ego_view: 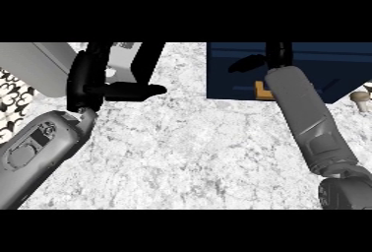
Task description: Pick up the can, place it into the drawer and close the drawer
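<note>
Drawer (291, 69): right hand (272, 54) reaching inside, fingers unclear; left hand (109, 74) spread, upright.

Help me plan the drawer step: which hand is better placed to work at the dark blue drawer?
Right. The right hand reaches over the dark blue drawer at the upper right. The left hand rests open at the upper left, across the counter from it.

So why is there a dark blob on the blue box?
In the head view, that blob is a black finger of the right hand in front of the blue drawer box; the right forearm reaches over it and hides part of an orange patch. The marble counter is evenly lit, with no glare.
</note>
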You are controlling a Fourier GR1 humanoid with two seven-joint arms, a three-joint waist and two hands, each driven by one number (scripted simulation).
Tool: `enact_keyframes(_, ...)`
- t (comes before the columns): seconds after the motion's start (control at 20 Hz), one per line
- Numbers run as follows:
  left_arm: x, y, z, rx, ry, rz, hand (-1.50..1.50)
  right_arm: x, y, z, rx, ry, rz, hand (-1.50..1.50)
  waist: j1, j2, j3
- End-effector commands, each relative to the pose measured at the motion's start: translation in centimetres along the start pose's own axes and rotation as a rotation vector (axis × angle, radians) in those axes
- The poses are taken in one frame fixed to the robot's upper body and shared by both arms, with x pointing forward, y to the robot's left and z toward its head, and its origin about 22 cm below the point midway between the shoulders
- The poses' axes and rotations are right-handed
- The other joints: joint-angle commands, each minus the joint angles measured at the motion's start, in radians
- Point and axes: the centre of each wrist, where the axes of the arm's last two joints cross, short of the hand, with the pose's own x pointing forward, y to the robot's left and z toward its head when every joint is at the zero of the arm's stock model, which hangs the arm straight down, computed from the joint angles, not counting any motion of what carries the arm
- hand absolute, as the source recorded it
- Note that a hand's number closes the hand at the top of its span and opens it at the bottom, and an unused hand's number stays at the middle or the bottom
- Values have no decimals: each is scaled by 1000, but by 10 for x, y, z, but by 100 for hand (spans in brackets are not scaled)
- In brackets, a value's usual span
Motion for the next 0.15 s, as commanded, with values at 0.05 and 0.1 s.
enact_keyframes(0.05, -13, 13, 9, 20, 9, 6, -150, 22, 3, -12, -66, 19, -195, -150, -7, -18, -6)
enact_keyframes(0.1, 2, -2, 1, -1, -7, 25, -150, 20, -3, -15, -76, 21, -184, -150, 6, -4, -5)
